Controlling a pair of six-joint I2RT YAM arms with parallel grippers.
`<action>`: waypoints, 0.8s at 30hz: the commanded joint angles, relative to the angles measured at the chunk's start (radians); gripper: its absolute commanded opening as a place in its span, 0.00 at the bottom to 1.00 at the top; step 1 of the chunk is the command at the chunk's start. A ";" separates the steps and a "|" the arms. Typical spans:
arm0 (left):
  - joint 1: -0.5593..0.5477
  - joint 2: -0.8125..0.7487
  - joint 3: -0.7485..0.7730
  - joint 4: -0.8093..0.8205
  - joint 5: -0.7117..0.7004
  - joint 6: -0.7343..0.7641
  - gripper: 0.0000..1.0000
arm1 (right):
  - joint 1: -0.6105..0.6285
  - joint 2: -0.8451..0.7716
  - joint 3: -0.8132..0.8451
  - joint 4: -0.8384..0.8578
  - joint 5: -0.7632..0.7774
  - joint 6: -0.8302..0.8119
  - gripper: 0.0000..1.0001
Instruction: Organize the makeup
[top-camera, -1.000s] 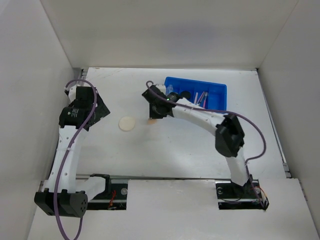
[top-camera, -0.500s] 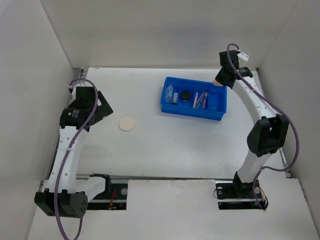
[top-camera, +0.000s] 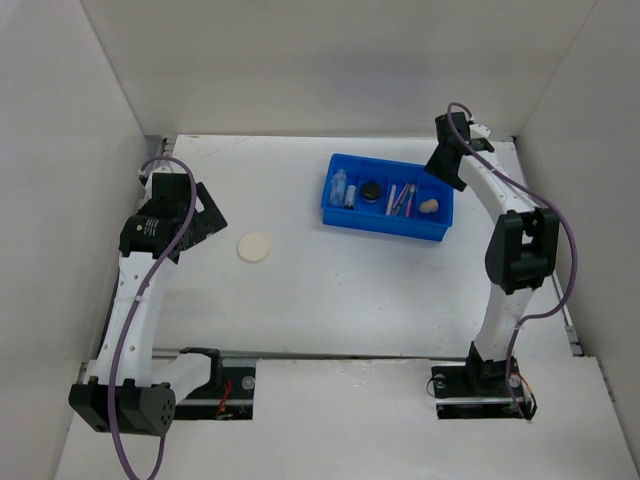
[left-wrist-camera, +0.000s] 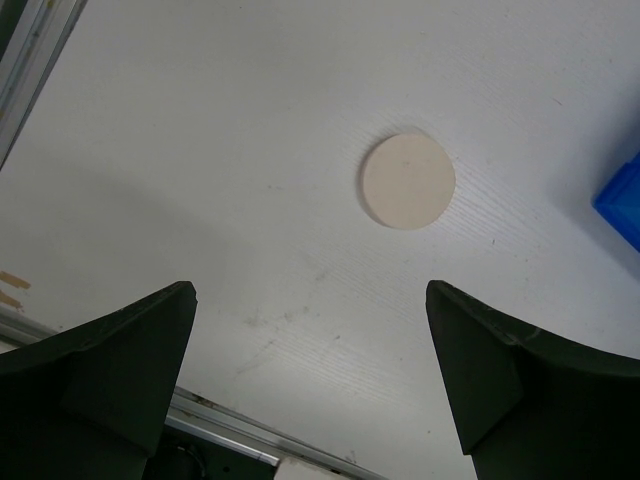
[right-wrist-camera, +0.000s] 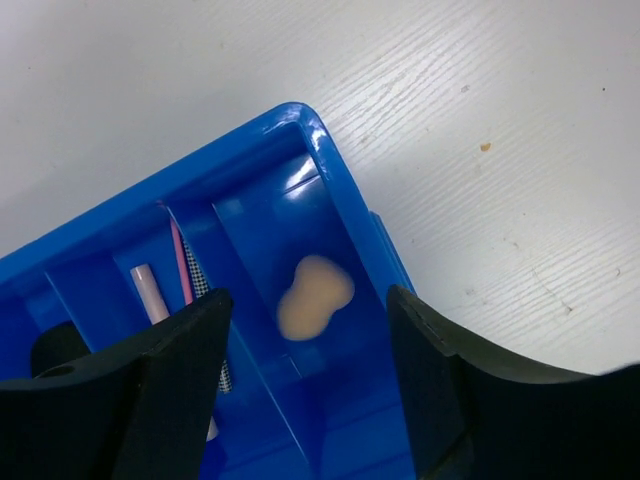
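Note:
The peach egg sponge (top-camera: 428, 206) lies loose in the rightmost compartment of the blue tray (top-camera: 385, 228). My right gripper (top-camera: 442, 168) hovers over that end, open, with nothing between its fingers. In the right wrist view the sponge (right-wrist-camera: 314, 297) lies below and apart from the right gripper (right-wrist-camera: 305, 335). Pink pencils (right-wrist-camera: 160, 290) lie one compartment over. A clear tube (top-camera: 340, 188) and a round black jar (top-camera: 371, 190) fill the left compartments. The cream round puff (top-camera: 254, 247) lies on the table. My left gripper (top-camera: 205, 212) is open to its left, and in the left wrist view the puff (left-wrist-camera: 408, 182) lies beyond the left gripper (left-wrist-camera: 310, 295).
White walls enclose the table on three sides. A metal rail (left-wrist-camera: 230, 425) runs along the near edge by the arm bases. The tray's rim (right-wrist-camera: 300, 115) stands above the table right under my right wrist.
My right arm swung from the table's middle to the tray's right end with the sponge. Its jaws opened and the sponge now lies in the tray. The left arm stayed put.

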 joint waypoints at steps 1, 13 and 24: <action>0.006 0.007 0.021 0.005 0.015 0.013 0.99 | 0.004 -0.052 0.038 0.006 0.004 -0.010 0.70; 0.006 -0.061 0.033 -0.015 -0.091 -0.069 0.99 | 0.634 -0.109 0.059 0.097 -0.191 -0.048 0.73; 0.006 -0.121 0.033 -0.058 -0.138 -0.078 0.99 | 0.843 0.380 0.504 0.011 -0.329 -0.075 0.95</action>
